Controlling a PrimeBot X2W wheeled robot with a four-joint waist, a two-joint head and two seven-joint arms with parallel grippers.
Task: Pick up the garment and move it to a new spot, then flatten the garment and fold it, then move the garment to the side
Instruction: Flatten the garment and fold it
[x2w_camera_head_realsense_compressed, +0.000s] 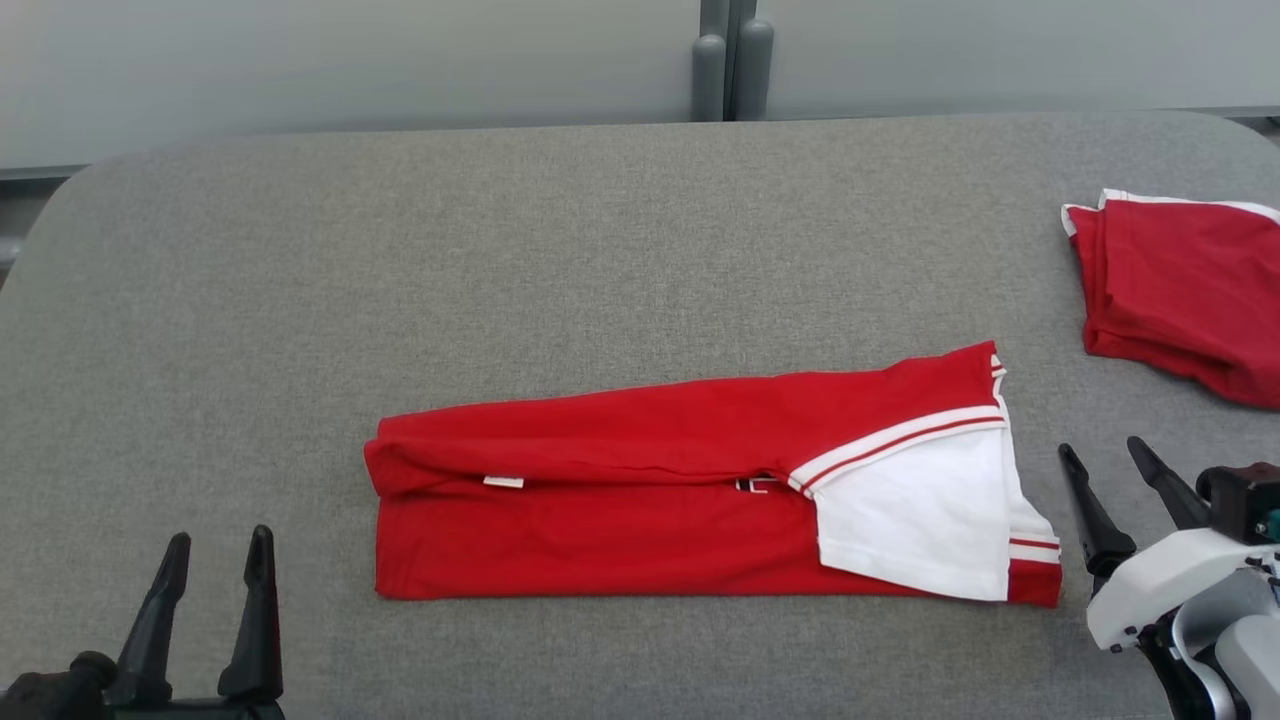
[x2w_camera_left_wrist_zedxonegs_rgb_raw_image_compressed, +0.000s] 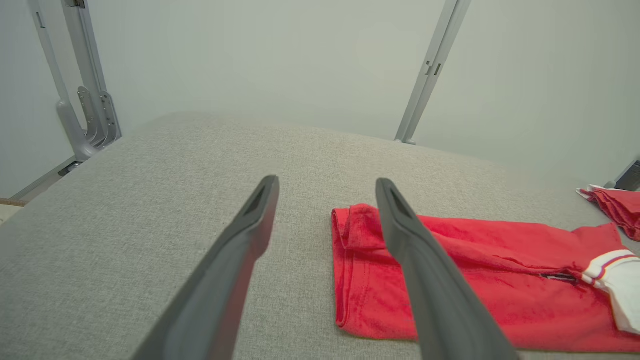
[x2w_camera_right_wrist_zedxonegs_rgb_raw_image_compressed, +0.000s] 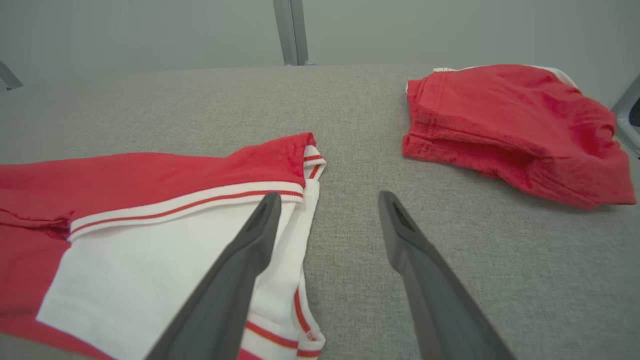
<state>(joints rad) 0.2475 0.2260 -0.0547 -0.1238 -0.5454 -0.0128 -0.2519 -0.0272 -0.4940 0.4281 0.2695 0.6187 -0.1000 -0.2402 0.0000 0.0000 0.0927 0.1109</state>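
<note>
garment: red shirt (x2w_camera_head_realsense_compressed: 650, 500) with a white panel and red-and-white striped trim, folded into a long strip. It lies flat about mid-table, a bit toward the robot's side.
garment ends: the plain red end points to the robot's left and the white panel end (x2w_camera_head_realsense_compressed: 920, 510) to its right. A small white tag (x2w_camera_head_realsense_compressed: 503, 482) shows along the fold.
left gripper: (x2w_camera_head_realsense_compressed: 221, 536) sits at the lower left with its fingers spread wide and nothing between them. It's clear of the red end, not touching it.
right gripper: (x2w_camera_head_realsense_compressed: 1100, 447) fingers also spread and empty, moving just beside the white end. From its wrist view, one finger overlaps the white panel, but it isn't touching it.
other garment: a second folded red piece (x2w_camera_head_realsense_compressed: 1180, 290) lies at the table's right edge, well apart from the shirt.
table: grey fabric top (x2w_camera_head_realsense_compressed: 500, 250) with rounded corners.
</note>
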